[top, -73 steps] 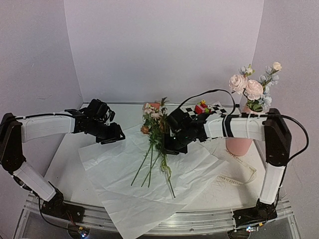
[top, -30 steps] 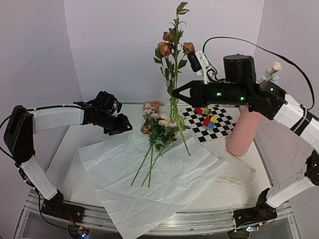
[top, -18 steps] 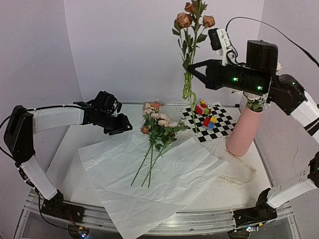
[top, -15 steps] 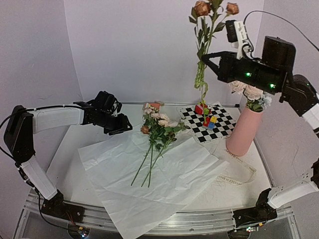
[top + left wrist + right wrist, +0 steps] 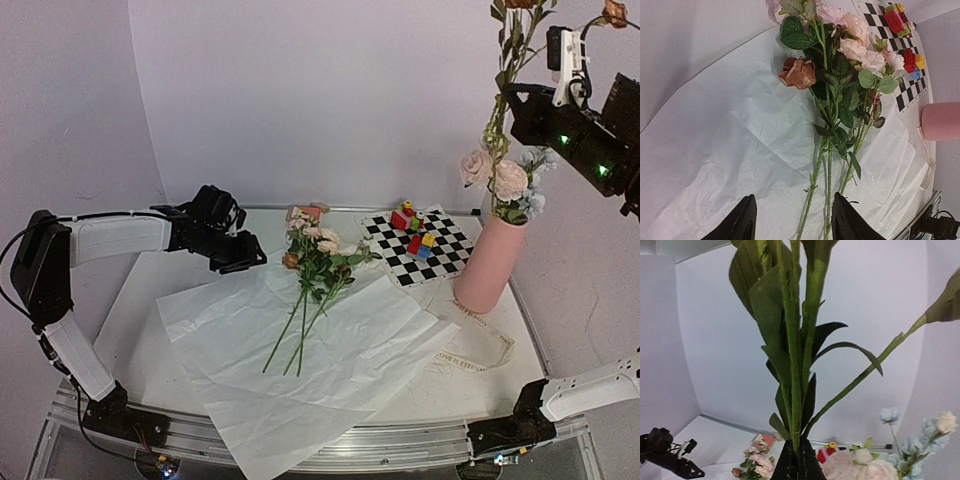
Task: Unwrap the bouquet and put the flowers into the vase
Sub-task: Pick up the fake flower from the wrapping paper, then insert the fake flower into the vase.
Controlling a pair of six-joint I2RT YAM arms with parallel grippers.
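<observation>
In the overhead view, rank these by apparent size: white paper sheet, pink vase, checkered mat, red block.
1. Paper sheet, clearly the largest.
2. Vase and checkered mat: they look about alike, so not ranked.
3. Red block, the smallest.

**Held stem (image 5: pixel 496 125) above vase (image 5: pixel 485 265), flowers (image 5: pixel 318 262) on paper (image 5: pixel 330 365)**

The stem in the right gripper (image 5: pixel 505 92) hangs above the vase, which has blooms (image 5: pixel 497 176) in it. The flowers lie on the paper just right of the left gripper (image 5: pixel 245 263). Farther right, blocks (image 5: pixel 412 220) sit on a checkerboard (image 5: pixel 452 245).

Top camera overlooks the table (image 5: pixel 135 300); wrist views (left close, right far) share its flowers (image 5: pixel 855 50).
</observation>
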